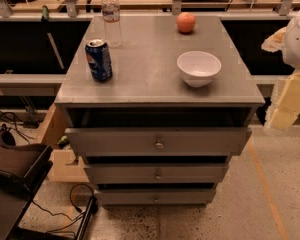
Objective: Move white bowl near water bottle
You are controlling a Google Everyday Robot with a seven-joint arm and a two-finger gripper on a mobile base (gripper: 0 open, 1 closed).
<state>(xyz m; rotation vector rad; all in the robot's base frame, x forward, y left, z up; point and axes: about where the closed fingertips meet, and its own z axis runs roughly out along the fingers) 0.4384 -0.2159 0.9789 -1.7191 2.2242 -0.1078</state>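
The white bowl [199, 68] stands upright on the right part of the grey cabinet top [150, 79]. The water bottle [111, 18] stands upright at the far left of the top, with its white cap and white-and-red label band. My gripper [289, 101] shows as pale yellow and white parts at the right edge of the camera view, off the cabinet and to the right of the bowl, touching nothing.
A blue soda can [99, 60] stands in front of the bottle on the left. An orange-red apple [186, 22] sits at the far right. The cabinet has three drawers [159, 143], the top one slightly open. Cables and a dark case lie on the floor at the left.
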